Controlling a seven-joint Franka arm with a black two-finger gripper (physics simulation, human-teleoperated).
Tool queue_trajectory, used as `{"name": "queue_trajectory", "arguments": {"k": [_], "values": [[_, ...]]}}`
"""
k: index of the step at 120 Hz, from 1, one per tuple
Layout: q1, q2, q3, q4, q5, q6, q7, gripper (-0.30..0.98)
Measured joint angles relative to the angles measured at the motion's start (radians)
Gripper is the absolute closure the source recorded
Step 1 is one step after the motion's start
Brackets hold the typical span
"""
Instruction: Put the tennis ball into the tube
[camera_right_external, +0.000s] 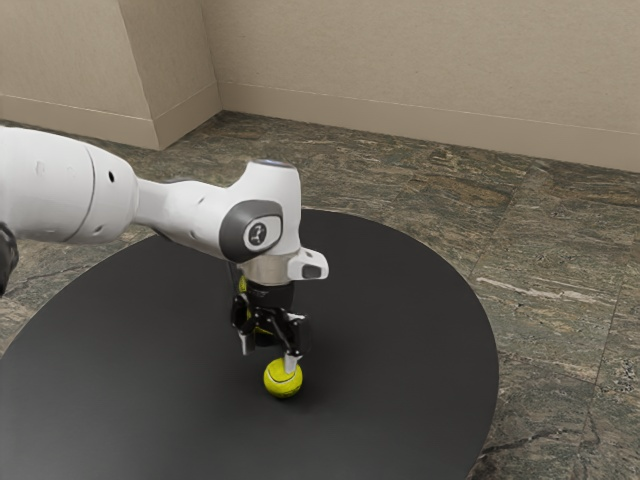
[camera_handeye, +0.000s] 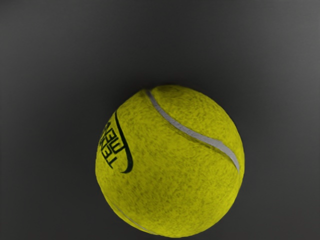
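in the exterior view the light is soft and even. the wall (camera_right_external: 400, 60) looks pale and warm, and the top of the white arm (camera_right_external: 270, 180) is bright, with gray shade under it. the desk (camera_right_external: 150, 350) is almost black, so the shadows near the claw (camera_right_external: 269, 355) are faint. in the wrist view it is dimmer. the ball (camera_handeye: 170, 165) looks bright yellow, with darker edges and no shiny glare.

Tennis ball (camera_right_external: 283, 378): yellow, pale curved seam, dark printed lettering; on black round table (camera_right_external: 410, 310), outside tube | Tube (camera_right_external: 243, 285): yellow part visible, mostly hidden; stands beyond ball; exact pose indeterminate.
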Motion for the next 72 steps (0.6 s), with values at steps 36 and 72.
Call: {"name": "queue_trajectory", "arguments": {"k": [36, 72], "values": [[-0.025, 0.052, 0.000, -0.001, -0.003, 0.057, -0.015, 0.00], [-0.029, 0.099, 0.000, 0.005, -0.004, 0.110, -0.026, 0.00]]}}
